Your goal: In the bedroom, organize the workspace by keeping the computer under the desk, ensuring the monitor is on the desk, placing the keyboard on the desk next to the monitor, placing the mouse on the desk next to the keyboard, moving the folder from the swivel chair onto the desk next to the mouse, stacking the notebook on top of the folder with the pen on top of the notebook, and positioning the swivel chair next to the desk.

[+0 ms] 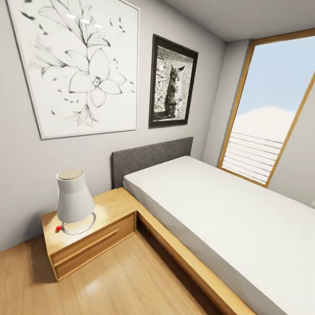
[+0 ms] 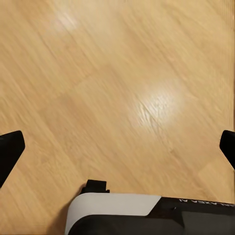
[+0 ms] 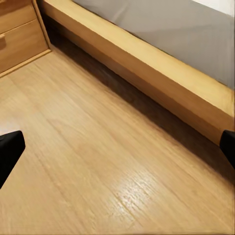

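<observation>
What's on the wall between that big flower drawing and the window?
In the head view, a black-framed cat photo hangs between the flower drawing and the window; beyond it, bare grey wall runs to the corner.

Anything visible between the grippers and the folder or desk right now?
Cannot judge a path: the head view faces a bed, a wooden nightstand with a white lamp, and framed pictures on the wall. Both wrist views look down on wood floor, fingertips wide apart with nothing between them, the right one near the bed frame.
</observation>
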`<state>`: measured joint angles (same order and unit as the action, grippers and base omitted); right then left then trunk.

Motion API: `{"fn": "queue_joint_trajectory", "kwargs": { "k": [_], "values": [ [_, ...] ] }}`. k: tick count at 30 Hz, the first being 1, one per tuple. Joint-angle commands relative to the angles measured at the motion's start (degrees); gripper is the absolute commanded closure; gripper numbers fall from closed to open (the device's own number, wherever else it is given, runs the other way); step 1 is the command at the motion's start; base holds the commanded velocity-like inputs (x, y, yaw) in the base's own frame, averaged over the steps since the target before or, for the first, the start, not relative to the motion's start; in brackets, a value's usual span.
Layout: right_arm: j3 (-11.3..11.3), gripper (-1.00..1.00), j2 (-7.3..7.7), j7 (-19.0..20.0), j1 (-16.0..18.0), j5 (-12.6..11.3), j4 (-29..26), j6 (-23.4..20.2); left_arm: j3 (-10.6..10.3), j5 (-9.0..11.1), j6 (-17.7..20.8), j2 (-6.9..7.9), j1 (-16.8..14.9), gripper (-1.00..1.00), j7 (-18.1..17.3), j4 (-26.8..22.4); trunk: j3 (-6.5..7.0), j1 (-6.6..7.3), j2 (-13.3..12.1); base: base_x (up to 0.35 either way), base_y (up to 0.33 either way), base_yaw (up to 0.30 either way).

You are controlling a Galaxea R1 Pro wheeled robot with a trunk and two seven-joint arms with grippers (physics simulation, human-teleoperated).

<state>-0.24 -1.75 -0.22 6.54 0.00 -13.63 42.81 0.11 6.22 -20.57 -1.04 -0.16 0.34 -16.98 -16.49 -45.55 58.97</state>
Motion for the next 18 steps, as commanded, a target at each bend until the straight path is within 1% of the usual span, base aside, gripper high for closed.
{"fn": "queue_joint_trajectory", "kwargs": {
  "k": [1, 18],
  "values": [
    [0.0, -1.00, 0.00, 0.0, 0.1, 0.0, 0.1, 0.2, 0.0, 0.4, -0.2, -0.01, 0.0, -1.00, 0.0, 0.0, -0.07, 0.00, 0.0, 0.011, 0.000, -0.300],
    [0.1, -1.00, 0.08, 0.1, 0.1, 0.0, 0.1, 0.2, -0.1, 0.3, 0.2, -0.11, 0.0, -1.00, -0.1, 0.1, -0.07, 0.00, 0.0, 0.001, 0.000, -0.300]
  ]
}}
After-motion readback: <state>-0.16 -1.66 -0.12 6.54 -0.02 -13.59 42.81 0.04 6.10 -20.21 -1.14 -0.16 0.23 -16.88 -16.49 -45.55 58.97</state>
